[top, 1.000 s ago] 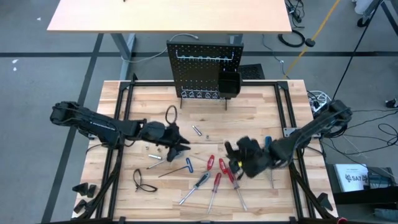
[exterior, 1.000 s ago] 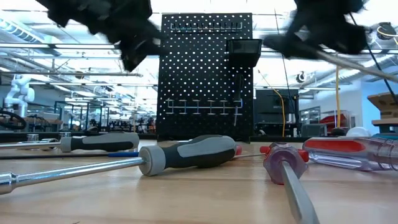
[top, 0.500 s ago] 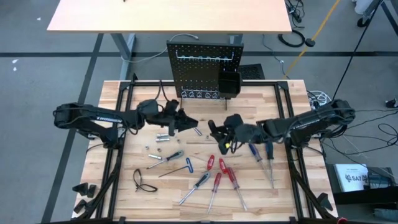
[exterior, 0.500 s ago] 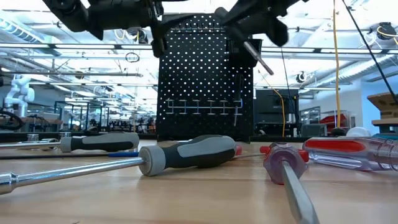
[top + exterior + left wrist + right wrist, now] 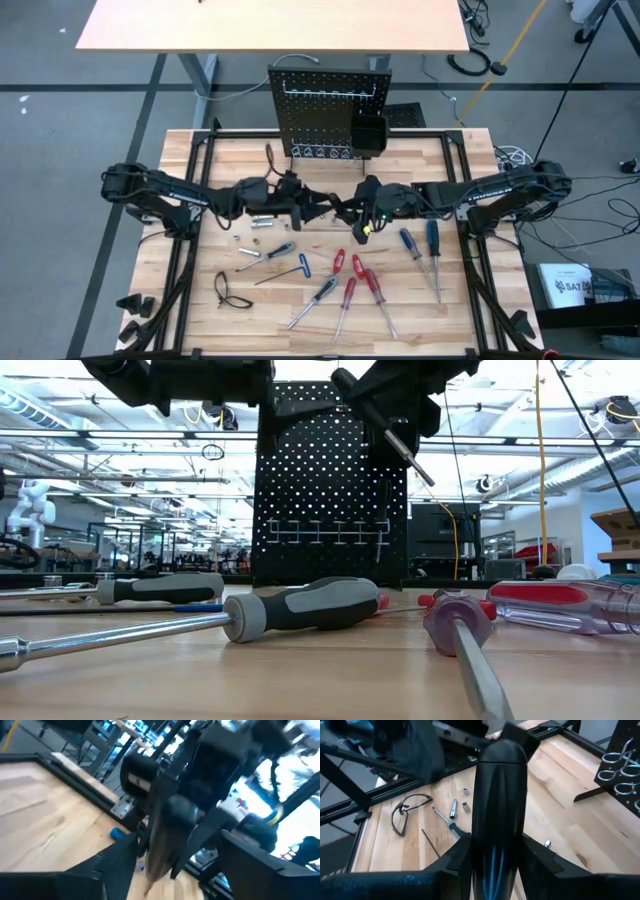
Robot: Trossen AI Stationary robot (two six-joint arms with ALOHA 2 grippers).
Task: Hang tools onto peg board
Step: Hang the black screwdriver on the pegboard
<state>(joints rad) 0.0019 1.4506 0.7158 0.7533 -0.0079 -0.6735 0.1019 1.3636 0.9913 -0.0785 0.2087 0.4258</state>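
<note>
Right wrist view alone shows the right tool (image 5: 492, 851) clamped on a black-handled screwdriver (image 5: 499, 805); left tool's (image 5: 318, 207) state unclear.

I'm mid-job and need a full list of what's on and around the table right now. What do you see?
peg board: one, black, far edge of the table
bin: one, black, on the board
red screwdrivers: about four, table centre-front
blue screwdrivers: two, right side
black-grey screwdrivers: two, left of the red ones
T-handle key: one, blue, beside them
silver bits: several, left-centre
loop: one, black, front left
black screwdriver: one, in the right gripper
left gripper: open, facing the right one
</note>
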